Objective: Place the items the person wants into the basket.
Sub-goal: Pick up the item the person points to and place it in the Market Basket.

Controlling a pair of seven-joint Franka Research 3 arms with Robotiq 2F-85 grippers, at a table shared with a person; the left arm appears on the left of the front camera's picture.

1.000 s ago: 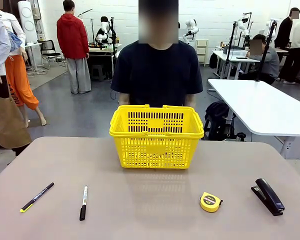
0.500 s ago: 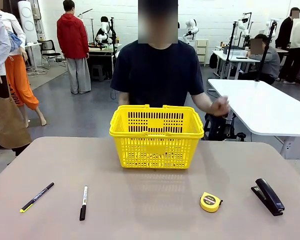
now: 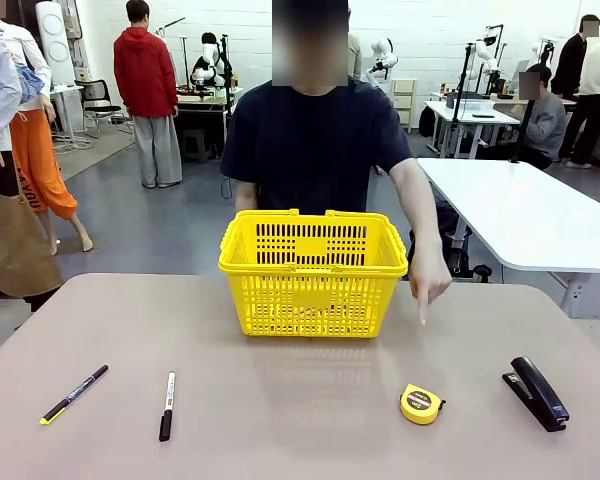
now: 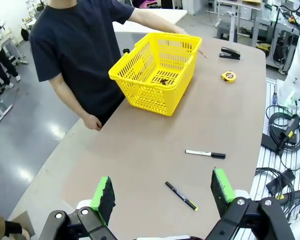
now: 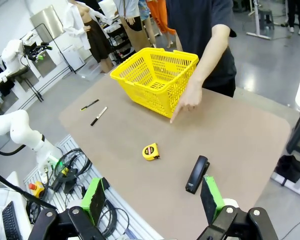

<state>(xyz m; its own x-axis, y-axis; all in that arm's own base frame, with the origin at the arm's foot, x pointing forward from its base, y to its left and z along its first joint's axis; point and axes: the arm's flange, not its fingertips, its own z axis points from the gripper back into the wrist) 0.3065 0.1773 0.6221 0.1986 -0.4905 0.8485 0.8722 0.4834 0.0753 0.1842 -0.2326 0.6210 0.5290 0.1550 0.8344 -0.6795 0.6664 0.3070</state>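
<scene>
Your round yellow tape measure (image 3: 421, 404), black centre, five o'clock of the basket (image 3: 313, 272), left gripper (image 4: 162, 189) and right gripper (image 5: 152, 196) gaping, empty

Left gripper (image 4: 162, 192): jaws spread to full width, nothing between them. Both green pads (image 4: 102, 196) face each other across the gap. Held high and tilted downward, in contact with nothing.

Right gripper (image 5: 152, 197): jaws likewise wide apart and empty, green pads (image 5: 210, 195) parallel. It is raised and angled down, also touching nothing.
</scene>
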